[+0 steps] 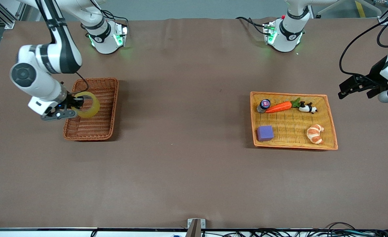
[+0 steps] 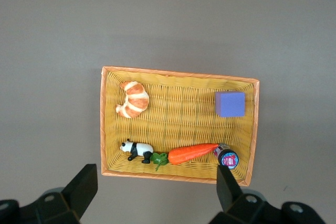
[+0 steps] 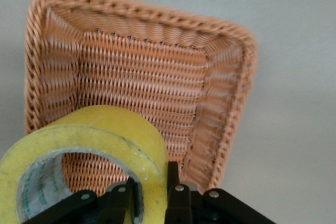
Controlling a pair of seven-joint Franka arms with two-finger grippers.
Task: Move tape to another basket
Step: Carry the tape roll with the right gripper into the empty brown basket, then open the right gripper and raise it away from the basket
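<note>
nearest the front camera, the tray (image 1: 330, 144) sits toward my left arm's end of the table, with a croissant (image 1: 315, 133) and a purple block (image 1: 265, 133) along its nearer side. farther in the same tray lie a carrot (image 1: 279, 107), a panda (image 1: 308, 108) just beside the carrot's green top, and a small bottle (image 1: 263, 105) at the carrot's other tip.

my left gripper (image 1: 357, 86) waits in the air past the tray's edge, at my left arm's end of the table. its fingers (image 2: 82, 188) are spread wide with nothing between them, and from the left wrist view i look straight down on the tray (image 2: 181, 71) and all five toys in it.

my right gripper (image 1: 69, 102) hangs over the rim of the basket (image 1: 110, 108), which stands toward my right arm's end of the table, well apart from the tray. its fingers (image 3: 179, 198) pinch the wall of the tape (image 1: 88, 104), one inside the hole and one outside. the tape (image 3: 92, 148) is roughly flat in the air above the basket (image 3: 142, 19), not touching the weave below. the basket's floor shows bare wicker under the roll.
</note>
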